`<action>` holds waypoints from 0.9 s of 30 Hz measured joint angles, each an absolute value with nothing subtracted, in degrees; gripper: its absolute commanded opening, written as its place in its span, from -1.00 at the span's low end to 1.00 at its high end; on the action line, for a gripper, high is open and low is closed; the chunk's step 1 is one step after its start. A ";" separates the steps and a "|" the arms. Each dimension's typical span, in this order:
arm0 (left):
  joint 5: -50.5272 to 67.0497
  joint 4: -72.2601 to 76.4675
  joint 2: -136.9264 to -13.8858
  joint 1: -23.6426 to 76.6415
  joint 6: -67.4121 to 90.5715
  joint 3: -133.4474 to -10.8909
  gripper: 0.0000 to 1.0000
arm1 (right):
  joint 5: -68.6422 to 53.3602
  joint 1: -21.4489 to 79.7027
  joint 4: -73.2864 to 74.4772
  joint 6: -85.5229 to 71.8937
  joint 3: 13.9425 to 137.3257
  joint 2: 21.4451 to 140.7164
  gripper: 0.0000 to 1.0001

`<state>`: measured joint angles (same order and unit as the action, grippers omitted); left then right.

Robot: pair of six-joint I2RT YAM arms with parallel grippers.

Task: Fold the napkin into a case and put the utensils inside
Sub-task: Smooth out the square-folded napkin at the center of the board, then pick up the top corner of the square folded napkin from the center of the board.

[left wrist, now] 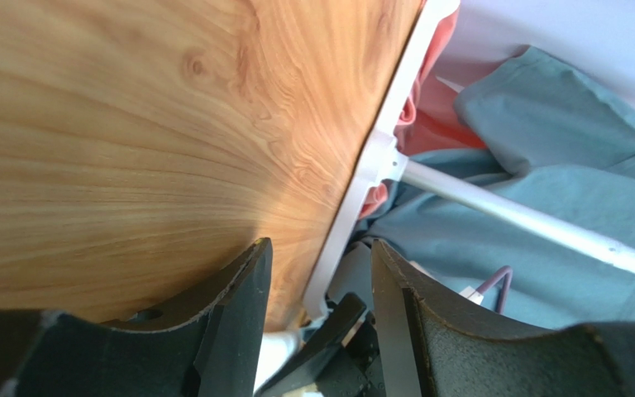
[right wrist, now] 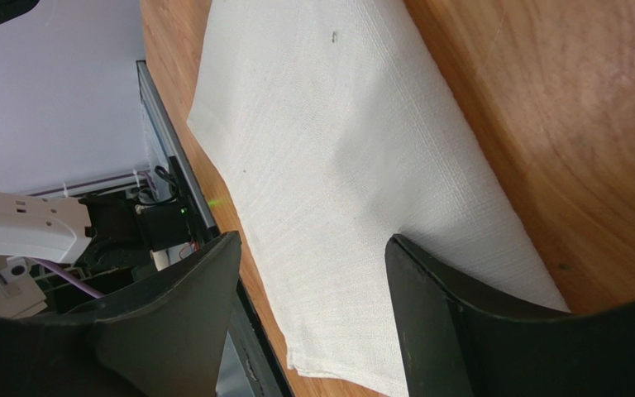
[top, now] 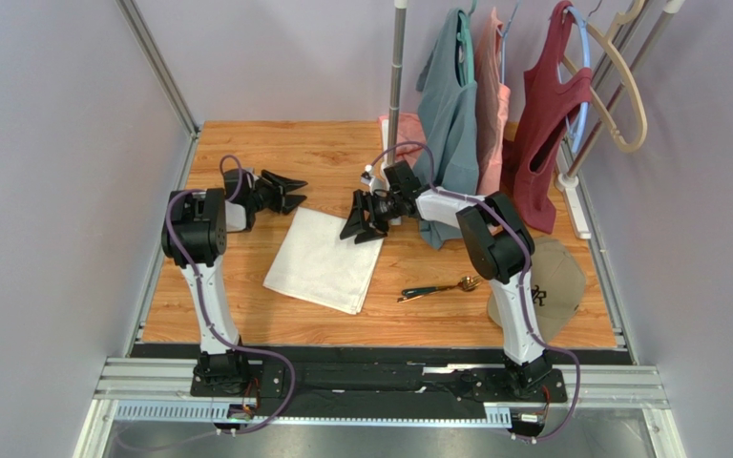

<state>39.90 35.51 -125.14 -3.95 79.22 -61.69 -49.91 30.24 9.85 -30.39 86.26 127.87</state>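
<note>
Wooden table (top: pixel 246 153) bears a flat white napkin (top: pixel 318 262) near its middle; the utensils (top: pixel 437 288) lie at the napkin's four o'clock, apart from it; left gripper (top: pixel 296 190), jaws apart, hangs at its eleven o'clock; right gripper (top: pixel 363 232), jaws apart, hovers over its one o'clock corner.

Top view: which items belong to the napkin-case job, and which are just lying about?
Job: white napkin, utensils.
Lying about: tan cap, hanging clothes, rack pole.
</note>
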 measured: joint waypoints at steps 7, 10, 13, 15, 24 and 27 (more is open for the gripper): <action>42.65 16.91 -113.95 -5.23 69.14 -63.42 0.21 | -45.82 31.57 18.37 -28.10 96.47 128.05 0.50; 39.66 3.73 -98.43 -4.01 58.11 -62.11 0.21 | -41.45 32.12 23.92 -27.29 102.89 127.68 0.53; 33.39 -7.14 -81.30 1.08 46.83 -60.60 0.14 | -35.48 32.34 29.04 -28.12 105.43 125.62 0.57; 30.11 -11.68 -72.53 5.91 41.56 -58.67 0.10 | -30.65 32.03 32.16 -29.17 103.20 121.80 0.58; 13.34 -30.22 -67.51 31.81 32.42 -51.27 -0.09 | -18.33 28.32 37.85 -30.68 81.91 101.36 0.55; 9.91 -32.64 -72.01 39.64 31.11 -52.12 -0.24 | -17.50 28.03 38.70 -30.44 76.66 97.89 0.54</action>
